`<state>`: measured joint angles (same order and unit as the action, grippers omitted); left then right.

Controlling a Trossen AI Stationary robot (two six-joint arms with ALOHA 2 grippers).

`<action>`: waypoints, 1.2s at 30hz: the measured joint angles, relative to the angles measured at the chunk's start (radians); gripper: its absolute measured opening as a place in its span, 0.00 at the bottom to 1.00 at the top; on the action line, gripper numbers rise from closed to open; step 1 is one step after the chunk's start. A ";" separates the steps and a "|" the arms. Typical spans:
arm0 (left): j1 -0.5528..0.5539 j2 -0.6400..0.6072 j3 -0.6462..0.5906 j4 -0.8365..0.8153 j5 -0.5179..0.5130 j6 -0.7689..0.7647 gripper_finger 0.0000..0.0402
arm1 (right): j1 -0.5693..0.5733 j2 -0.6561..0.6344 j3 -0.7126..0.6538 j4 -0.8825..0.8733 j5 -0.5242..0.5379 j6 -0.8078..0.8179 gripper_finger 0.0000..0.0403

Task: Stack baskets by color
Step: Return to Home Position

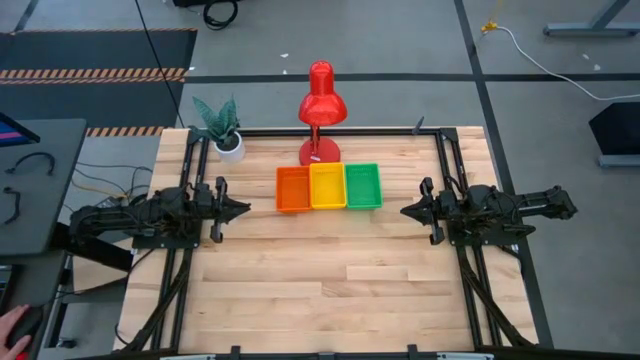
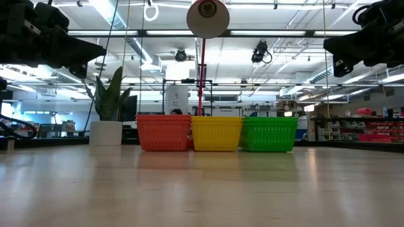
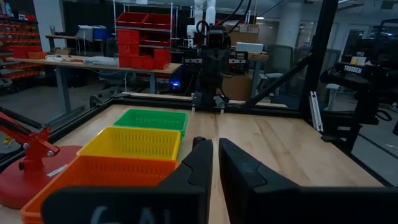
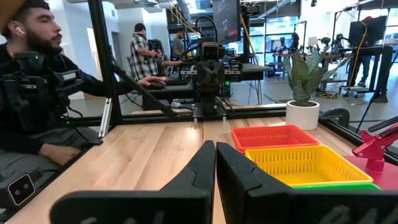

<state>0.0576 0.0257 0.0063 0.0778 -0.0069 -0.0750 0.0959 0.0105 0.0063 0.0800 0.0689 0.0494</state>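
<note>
An orange basket (image 1: 293, 188), a yellow basket (image 1: 327, 185) and a green basket (image 1: 363, 185) stand side by side in a row at the table's far middle, bottoms on the wood. I cannot tell whether each is one basket or a nested stack. My left gripper (image 1: 243, 209) hovers level at the table's left and points at the row. Its fingers (image 3: 202, 155) are shut to a narrow slit with nothing between them. My right gripper (image 1: 405, 211) hovers level at the right, shut and empty, its fingers (image 4: 202, 158) pointing at the row.
A red desk lamp (image 1: 321, 105) stands just behind the baskets, its base (image 1: 320, 150) against the row. A potted plant (image 1: 222, 125) sits at the far left corner. Bare wood (image 1: 330, 280) spreads across the near half. A person (image 4: 37, 93) sits beyond the table's left edge.
</note>
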 joint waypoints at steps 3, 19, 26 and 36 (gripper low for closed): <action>0.000 0.000 0.000 0.000 0.000 0.000 0.09 | 0.000 0.000 0.000 0.000 0.000 0.000 0.05; 0.000 0.000 0.000 0.000 0.000 0.000 0.08 | 0.000 0.000 0.000 0.000 0.000 0.000 0.05; 0.000 0.000 0.000 0.000 0.000 0.000 0.08 | 0.000 0.000 0.000 0.000 0.000 0.000 0.05; 0.000 0.000 0.000 0.000 0.000 0.000 0.08 | 0.000 0.000 0.000 0.000 0.000 0.000 0.05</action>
<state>0.0578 0.0258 0.0063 0.0780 -0.0067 -0.0753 0.0959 0.0102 0.0063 0.0803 0.0689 0.0495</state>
